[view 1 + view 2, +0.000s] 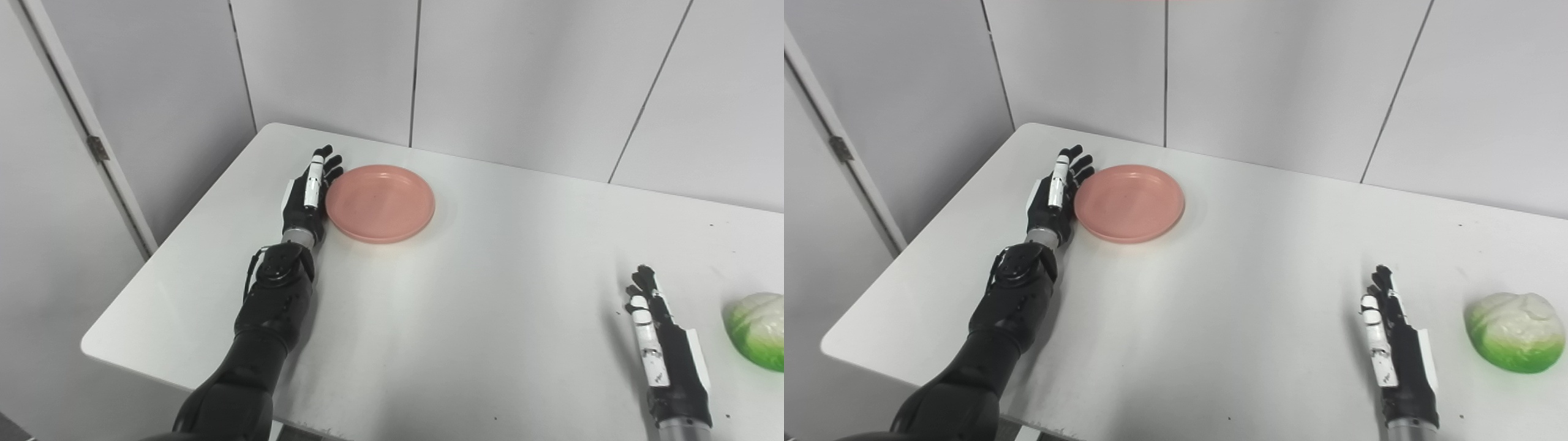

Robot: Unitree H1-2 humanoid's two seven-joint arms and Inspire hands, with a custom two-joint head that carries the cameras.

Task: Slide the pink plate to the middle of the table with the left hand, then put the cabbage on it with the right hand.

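The pink plate [380,202] lies flat on the white table [465,294], toward its far left. My left hand [309,193] is open, fingers straight, standing edge-on against the plate's left rim. The cabbage [1516,331], white on top and green below, sits at the right side of the table, and also shows in the left eye view [759,329]. My right hand [1393,349] is open and empty, resting near the front edge, a short way left of the cabbage and apart from it.
The table's left edge [177,233] runs close beside my left arm. Grey wall panels [520,73] stand right behind the table's far edge. Bare tabletop lies between the plate and my right hand.
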